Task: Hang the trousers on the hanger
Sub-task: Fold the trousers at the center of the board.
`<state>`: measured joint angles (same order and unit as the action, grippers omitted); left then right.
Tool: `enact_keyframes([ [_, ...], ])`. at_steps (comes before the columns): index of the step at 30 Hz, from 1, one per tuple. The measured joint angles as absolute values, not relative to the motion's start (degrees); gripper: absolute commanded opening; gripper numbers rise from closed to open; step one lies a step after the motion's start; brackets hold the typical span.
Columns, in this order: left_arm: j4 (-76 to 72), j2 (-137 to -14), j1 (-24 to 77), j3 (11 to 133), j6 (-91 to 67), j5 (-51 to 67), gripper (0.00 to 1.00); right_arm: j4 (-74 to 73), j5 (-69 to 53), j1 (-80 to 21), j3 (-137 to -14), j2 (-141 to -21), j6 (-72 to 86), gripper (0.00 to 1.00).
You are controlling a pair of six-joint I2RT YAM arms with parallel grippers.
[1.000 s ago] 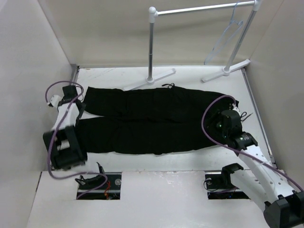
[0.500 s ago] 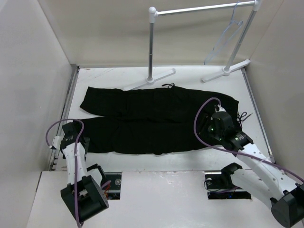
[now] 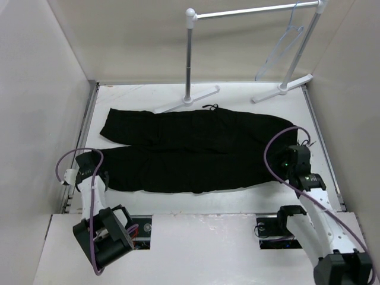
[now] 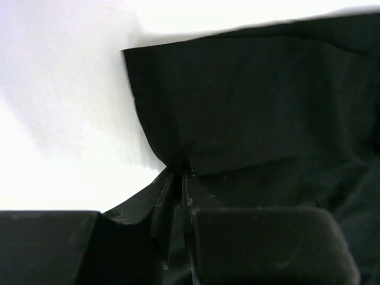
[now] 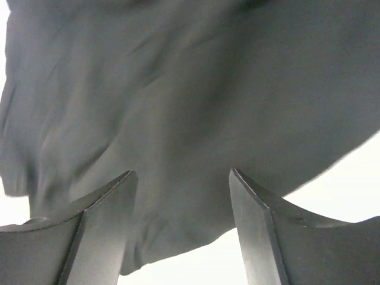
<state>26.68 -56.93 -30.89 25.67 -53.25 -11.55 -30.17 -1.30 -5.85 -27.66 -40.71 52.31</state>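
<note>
Trousers [image 3: 190,148] between two tools
Left tool [image 4: 176,178] nipped on a hem by the surface's [image 3: 237,95] left edge; right tool [image 5: 181,173] spread wide over the waist.

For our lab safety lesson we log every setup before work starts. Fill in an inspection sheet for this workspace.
Surface: white table, with the garment lying across it.
Job's things: trousers spread flat, legs pointing left; hanger hanging on the garment rack at the back, apart from them.
Clutter: nothing seen.
Grippers: left gripper shut on a leg's end; right gripper open over the trousers' right end.
Cables: purple cables loop off both arms.
Surroundings: plain walls on three sides.
</note>
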Motion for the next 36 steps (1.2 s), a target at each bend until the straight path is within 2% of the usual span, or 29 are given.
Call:
enact_keyframes([
  [2, 27.1, -55.2, -28.7, 26.1, -53.3, -11.6, 0.06, -32.6, 0.5, -0.3, -26.0, -39.9, 54.2, 0.67],
  [7, 27.2, -52.5, -23.6, 27.8, -53.8, -11.8, 0.06, -40.3, 6.3, 6.4, -26.2, -41.7, 58.0, 0.55],
  [15, 27.6, -51.9, -19.6, 27.8, -55.1, -11.8, 0.06, -47.9, 16.3, 8.6, -33.1, -50.2, 60.4, 0.57],
  [18, 27.1, -52.5, -18.9, 27.8, -55.3, -11.6, 0.06, -47.0, 17.7, 8.6, -33.0, -54.0, 61.4, 0.53],
  [20, 26.6, -53.2, -18.8, 27.8, -55.5, -11.5, 0.06, -44.8, 17.7, 8.6, -32.8, -57.7, 61.7, 0.45],
  [22, 26.3, -53.9, -18.8, 27.8, -55.7, -11.3, 0.06, -41.6, 17.2, 8.6, -31.7, -61.4, 61.9, 0.25],
  [24, 26.3, -54.2, -18.8, 27.8, -55.9, -11.2, 0.05, -39.0, 16.5, 8.7, -30.2, -63.7, 62.3, 0.13],
  [30, 28.1, -54.4, -19.7, 29.2, -56.0, -11.3, 0.03, -38.8, 18.3, 8.6, -30.8, -57.3, 60.1, 0.11],
  [36, 31.1, -58.3, -20.6, 39.7, -56.0, -13.3, 0.02, -38.5, 19.7, 7.9, -38.2, -54.8, 55.2, 0.11],
])
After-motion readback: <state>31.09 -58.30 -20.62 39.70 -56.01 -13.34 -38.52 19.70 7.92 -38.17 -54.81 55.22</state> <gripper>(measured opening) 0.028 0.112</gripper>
